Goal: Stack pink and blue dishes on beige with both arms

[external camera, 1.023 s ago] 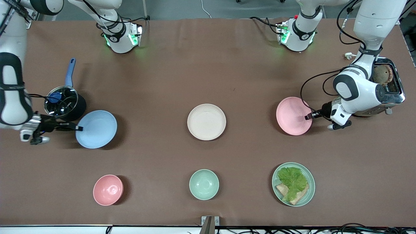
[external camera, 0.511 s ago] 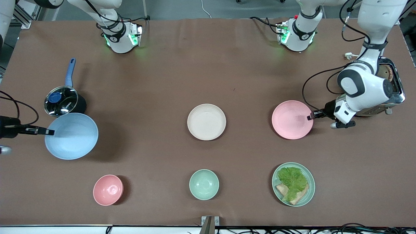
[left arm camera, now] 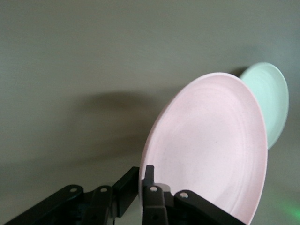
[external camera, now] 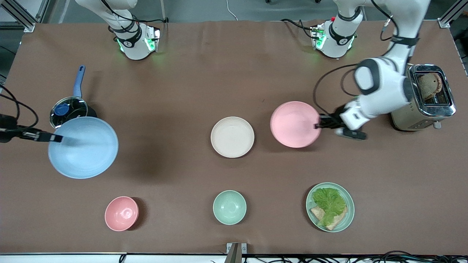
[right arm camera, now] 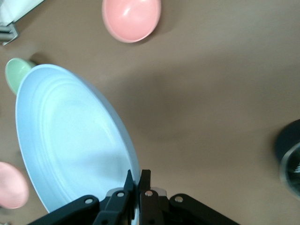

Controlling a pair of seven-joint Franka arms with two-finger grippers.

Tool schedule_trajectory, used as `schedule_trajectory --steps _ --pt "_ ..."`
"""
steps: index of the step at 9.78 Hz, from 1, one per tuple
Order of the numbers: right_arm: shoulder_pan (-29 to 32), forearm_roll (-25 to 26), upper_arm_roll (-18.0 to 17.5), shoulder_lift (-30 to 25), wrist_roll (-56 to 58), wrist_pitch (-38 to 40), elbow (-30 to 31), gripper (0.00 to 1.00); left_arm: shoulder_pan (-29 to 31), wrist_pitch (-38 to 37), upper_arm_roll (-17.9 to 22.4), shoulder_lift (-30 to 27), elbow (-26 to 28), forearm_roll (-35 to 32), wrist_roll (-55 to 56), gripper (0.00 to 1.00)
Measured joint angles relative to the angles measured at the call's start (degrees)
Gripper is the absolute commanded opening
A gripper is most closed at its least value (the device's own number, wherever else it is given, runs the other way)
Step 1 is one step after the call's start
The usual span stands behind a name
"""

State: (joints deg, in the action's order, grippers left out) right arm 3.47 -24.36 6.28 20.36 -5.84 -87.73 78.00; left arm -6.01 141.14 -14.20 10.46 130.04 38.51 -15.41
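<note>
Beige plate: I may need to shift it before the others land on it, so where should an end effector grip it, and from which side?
Grip the thin raised rim of the beige plate, one finger inside, one outside; it lies flat and shallow, with no handle. Coming from the robots' bases looks safest: the pink plate in the left end effector hangs close beside it.

1. Your pink plate is a plain pastel pink, matte.
2. Your blue plate is light blue with faint concentric rings.
3. The beige plate is plain cream.
4. The surface is a uniform brown.
5. You have a pink bowl and a pale green bowl.
6. The pale green plate carries green lettuce and tan bread.
7. Both arms are white with black bands; the fingers are black.
</note>
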Motion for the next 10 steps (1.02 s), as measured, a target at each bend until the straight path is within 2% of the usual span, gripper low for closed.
schedule_trajectory --steps 2,3,6,10 --pt "-0.78 0.43 -5.94 0.25 -2.04 -2.10 1.55 0.01 -1.66 12.18 -8.37 7.16 -1.26 0.00 6.06 0.02" --pt "-1.49 0.52 -8.31 0.40 -4.20 -4.60 3.79 0.01 -3.61 16.36 -9.83 10.44 -2.32 0.00 8.73 0.01" --pt "-2.95 0.54 -18.30 0.88 -9.99 -17.19 13.98 0.01 -9.08 20.77 -10.06 12.82 -3.92 -0.25 16.33 0.01" --pt "-3.95 0.51 -27.67 1.01 -12.12 -29.46 25.68 0.01 -11.16 24.25 -9.93 16.17 -7.03 -0.91 22.25 0.01"
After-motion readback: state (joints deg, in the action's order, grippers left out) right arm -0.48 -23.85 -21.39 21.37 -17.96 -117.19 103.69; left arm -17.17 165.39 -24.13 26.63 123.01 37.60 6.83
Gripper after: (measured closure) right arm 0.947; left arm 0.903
